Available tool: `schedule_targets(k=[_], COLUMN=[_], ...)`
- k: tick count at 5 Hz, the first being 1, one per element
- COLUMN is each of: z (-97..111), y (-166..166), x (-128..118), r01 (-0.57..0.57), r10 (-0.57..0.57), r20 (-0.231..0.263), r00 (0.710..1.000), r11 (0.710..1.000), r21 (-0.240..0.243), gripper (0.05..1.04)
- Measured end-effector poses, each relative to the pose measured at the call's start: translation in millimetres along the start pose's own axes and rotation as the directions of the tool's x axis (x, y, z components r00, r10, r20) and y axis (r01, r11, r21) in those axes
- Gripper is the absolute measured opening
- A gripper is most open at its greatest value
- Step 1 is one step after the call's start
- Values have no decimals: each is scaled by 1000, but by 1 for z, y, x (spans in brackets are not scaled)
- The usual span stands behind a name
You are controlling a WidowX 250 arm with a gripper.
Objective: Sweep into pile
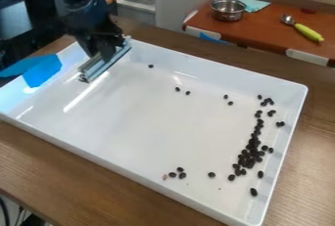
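Evidently the black beans (pixel 251 155) lie in the white tray (pixel 291 122), mostly in a ragged band near its right wall, with strays towards the back and front. At the upper left, the gripper (pixel 107 53) has its fingers closed on a grooved aluminium bar (pixel 103 66), though the dark-on-dark grip is hard to make out. The bar should be stiff and fairly light, best held mid-length so it won't twist. The beans look hard, light and quick to roll on slick plastic; better to push them gently with the bar's long edge than pinch them.
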State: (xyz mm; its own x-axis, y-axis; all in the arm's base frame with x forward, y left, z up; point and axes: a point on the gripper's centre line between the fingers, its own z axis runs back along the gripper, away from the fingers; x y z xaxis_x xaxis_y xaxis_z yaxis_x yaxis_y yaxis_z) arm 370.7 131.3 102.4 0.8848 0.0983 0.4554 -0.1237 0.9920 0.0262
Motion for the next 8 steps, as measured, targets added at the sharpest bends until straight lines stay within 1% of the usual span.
schedule_targets(k=[1, 2, 3, 4, 5, 6, 8], z=[0, -4, -15, -20, -26, -26, -14], y=[-8, -19, -35, -44, -49, -62, -111], x=[1, 0, -1, 0, -3, -4, -22], r01=[17, 30, 33, 22, -5, 10, 20], r10=[-16, -29, -31, -21, 9, -5, -19], r20=[-11, -15, -26, -21, -35, -50, -131], r00=[1000, 999, 999, 1000, 999, 999, 991], r11=[999, 998, 997, 995, 993, 994, 1000], r21=[29, 47, 70, 93, 118, 104, 8], gripper=[333, 333, 333, 333, 333, 333, 333])
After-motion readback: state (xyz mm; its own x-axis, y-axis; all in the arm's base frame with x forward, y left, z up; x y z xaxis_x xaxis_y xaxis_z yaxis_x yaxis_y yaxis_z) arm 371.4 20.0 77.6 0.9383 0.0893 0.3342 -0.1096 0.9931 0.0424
